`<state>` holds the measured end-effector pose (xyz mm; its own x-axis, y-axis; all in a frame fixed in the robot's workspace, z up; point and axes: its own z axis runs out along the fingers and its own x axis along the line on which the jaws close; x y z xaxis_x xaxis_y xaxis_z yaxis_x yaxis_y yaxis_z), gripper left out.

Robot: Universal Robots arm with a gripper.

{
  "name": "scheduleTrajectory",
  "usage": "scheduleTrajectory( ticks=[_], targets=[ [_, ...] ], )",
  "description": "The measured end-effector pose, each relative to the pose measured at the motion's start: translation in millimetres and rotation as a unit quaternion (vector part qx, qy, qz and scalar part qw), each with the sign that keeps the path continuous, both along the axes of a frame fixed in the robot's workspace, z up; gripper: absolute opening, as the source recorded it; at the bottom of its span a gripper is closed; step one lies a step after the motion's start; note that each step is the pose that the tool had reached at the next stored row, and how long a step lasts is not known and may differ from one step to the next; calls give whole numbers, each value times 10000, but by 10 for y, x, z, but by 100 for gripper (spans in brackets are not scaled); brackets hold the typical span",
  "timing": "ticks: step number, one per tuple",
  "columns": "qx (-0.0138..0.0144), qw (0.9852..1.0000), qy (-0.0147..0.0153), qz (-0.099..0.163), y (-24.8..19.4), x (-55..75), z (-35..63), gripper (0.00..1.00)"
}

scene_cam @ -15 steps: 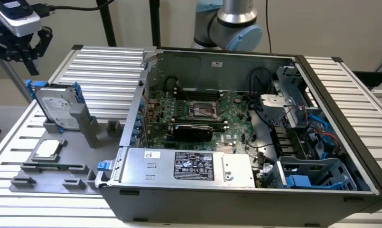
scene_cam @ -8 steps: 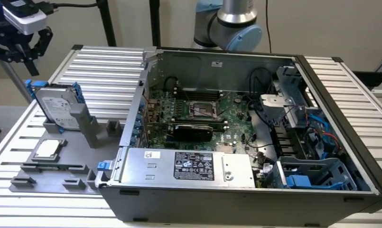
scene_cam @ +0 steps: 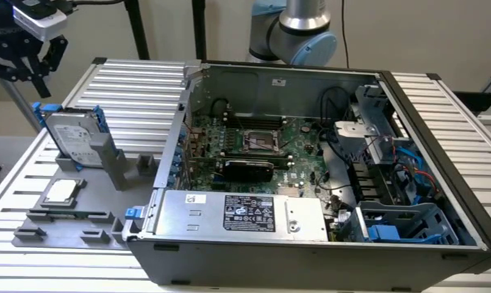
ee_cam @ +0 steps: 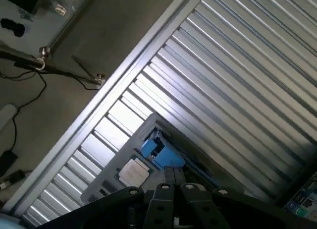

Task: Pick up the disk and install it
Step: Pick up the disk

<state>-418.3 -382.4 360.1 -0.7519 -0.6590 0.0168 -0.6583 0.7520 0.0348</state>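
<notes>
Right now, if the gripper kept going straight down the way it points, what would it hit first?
Probably the upright disk in its grey holder: the gripper hangs above it, pointing down. Depth is unclear, so it might miss.

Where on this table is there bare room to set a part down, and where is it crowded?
Bare ribbed table lies behind the grey fixture, between the disk and the open computer case; another strip runs along the case's side at the exterior view's right. Crowded: the fixture, holding disk and CPU chip, with the gripper near the disk.
</notes>
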Motion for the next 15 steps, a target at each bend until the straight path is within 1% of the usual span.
scheduleTrajectory(
  ticks=[3, 5, 7, 11, 15],
  targets=[
    [0, 9996, -10, 269, 0, 0, -2, 0],
    [-1, 9990, -18, 455, 0, 0, -2, 0],
    [0, 9980, -26, 635, 0, 0, -3, 0],
    [0, 9950, -44, 995, 0, 0, -7, 0],
    [0, 9907, -63, 1358, 0, 0, -9, 0]
  ],
)
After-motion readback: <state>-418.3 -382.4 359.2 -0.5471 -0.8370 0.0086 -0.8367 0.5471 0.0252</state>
